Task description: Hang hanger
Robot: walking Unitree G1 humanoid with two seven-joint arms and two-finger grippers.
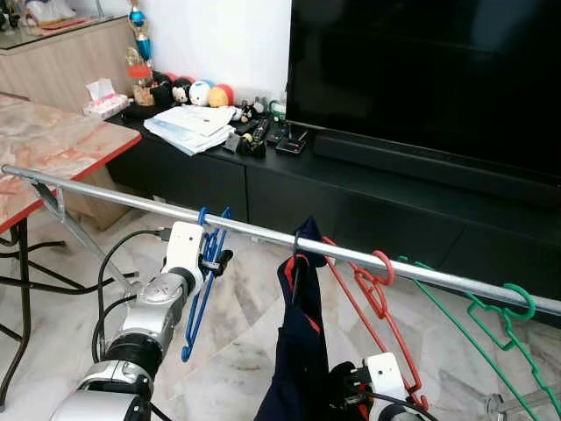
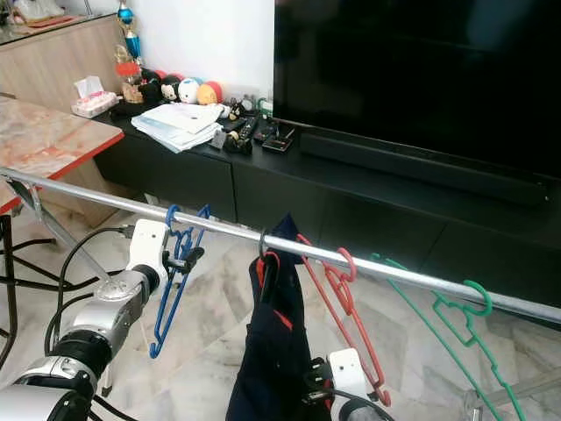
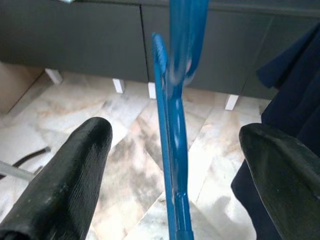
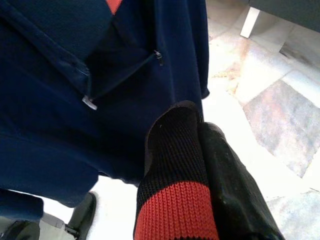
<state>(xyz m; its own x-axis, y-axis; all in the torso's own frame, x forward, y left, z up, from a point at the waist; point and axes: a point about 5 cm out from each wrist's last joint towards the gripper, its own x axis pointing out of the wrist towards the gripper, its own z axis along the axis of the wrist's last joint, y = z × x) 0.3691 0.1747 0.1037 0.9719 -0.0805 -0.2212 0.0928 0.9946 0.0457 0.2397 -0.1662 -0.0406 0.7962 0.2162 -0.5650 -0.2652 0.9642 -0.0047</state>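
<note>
While blue hanger (image 1: 200, 289) hangs, navy garment (image 1: 301, 351) beside, red hanger (image 1: 377, 303) beyond

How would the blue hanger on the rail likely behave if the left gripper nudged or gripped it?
The blue hanger hangs by its hook from the metal rail, so a nudge would probably swing it. Its thin plastic frame looks light and fairly stiff, perhaps slightly springy. The left gripper has open fingers either side; the smooth plastic may slip.

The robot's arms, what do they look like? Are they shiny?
Yes, a bit. The left arm is silver metal in rounded segments with black rings at the joints, a white boxy wrist block and black cables looping beside it. The left gripper has two fat, rounded black fingers. The right arm shows the same white block.
</note>
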